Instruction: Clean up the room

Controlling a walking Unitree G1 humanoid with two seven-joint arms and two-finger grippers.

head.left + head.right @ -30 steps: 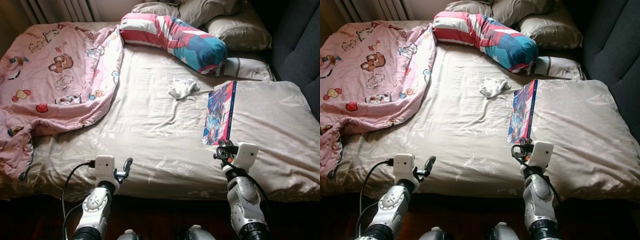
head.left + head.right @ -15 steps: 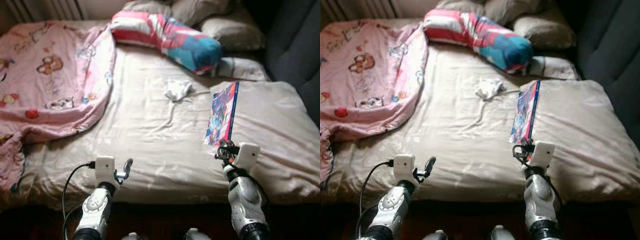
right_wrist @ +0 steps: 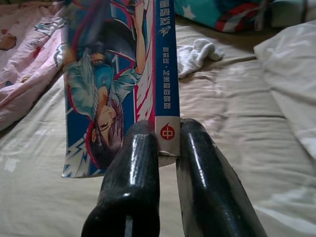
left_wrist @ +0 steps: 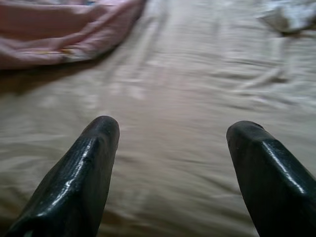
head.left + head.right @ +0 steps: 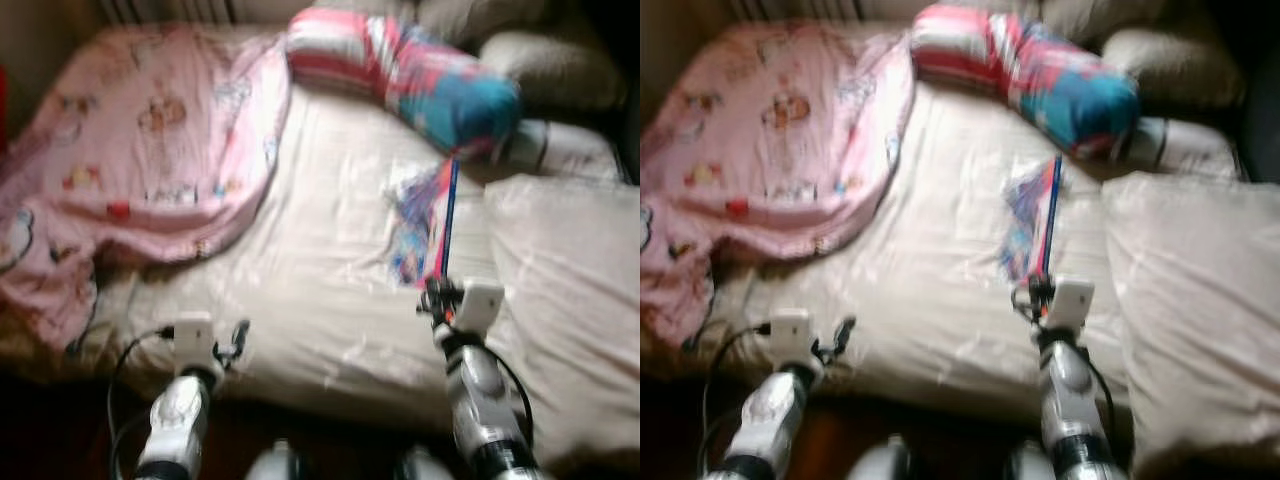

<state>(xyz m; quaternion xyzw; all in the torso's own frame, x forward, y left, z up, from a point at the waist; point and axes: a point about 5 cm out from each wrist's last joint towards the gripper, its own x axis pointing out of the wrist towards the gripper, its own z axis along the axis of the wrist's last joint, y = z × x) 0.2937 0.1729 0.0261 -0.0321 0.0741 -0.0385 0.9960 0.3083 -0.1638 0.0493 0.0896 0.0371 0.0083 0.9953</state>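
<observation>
A comic book (image 5: 425, 230) with a blue spine stands on edge over the beige bed sheet (image 5: 320, 290). My right gripper (image 5: 437, 297) is shut on the lower end of its spine. In the right wrist view the two fingers (image 3: 133, 163) pinch the book (image 3: 113, 74) near a red mark. A crumpled white cloth (image 3: 195, 52) lies on the sheet beyond the book. My left gripper (image 5: 238, 335) hovers open over the near edge of the bed, with bare sheet between its fingers (image 4: 94, 153). The eye views are blurred.
A pink cartoon blanket (image 5: 150, 150) is bunched over the bed's left side. A red, white and blue bolster (image 5: 420, 70) and grey pillows (image 5: 555, 65) lie at the head. A beige duvet (image 5: 570, 260) is heaped on the right. Dark floor (image 5: 60, 420) lies below the near edge.
The whole view has swung and blurred, so the camera moved. The book in my right gripper now stands apart from the beige duvet, in front of the white cloth.
</observation>
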